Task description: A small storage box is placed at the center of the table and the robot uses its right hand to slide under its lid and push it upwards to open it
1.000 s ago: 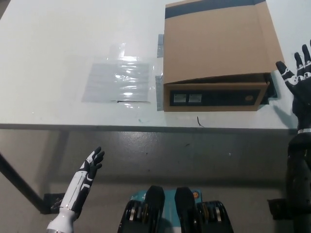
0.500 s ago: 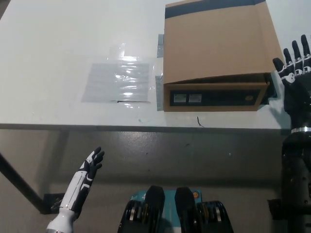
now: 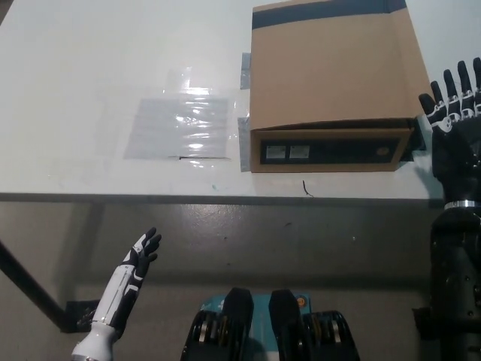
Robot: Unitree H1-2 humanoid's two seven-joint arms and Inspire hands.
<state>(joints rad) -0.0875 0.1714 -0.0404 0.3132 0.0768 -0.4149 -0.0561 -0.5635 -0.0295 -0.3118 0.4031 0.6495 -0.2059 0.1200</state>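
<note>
A brown cardboard storage box [image 3: 334,75] sits on the white table [image 3: 90,68], right of the middle. Its flat lid lies down over the body, with a thin dark gap along the near edge above the black front panel [image 3: 331,153]. My black right hand [image 3: 451,109] is raised just off the box's near right corner, fingers spread and pointing away, open, not touching the box. My white left hand [image 3: 139,259] rests open below the table's front edge at the lower left.
A clear plastic sheet [image 3: 180,124] lies flat on the table left of the box. The table's near edge [image 3: 225,197] runs across the picture. A dark table leg [image 3: 26,289] slants at the lower left.
My right hand has moved a little left and nearer, turning more upright beside the box's right corner. The box, lid and left hand look unchanged.
</note>
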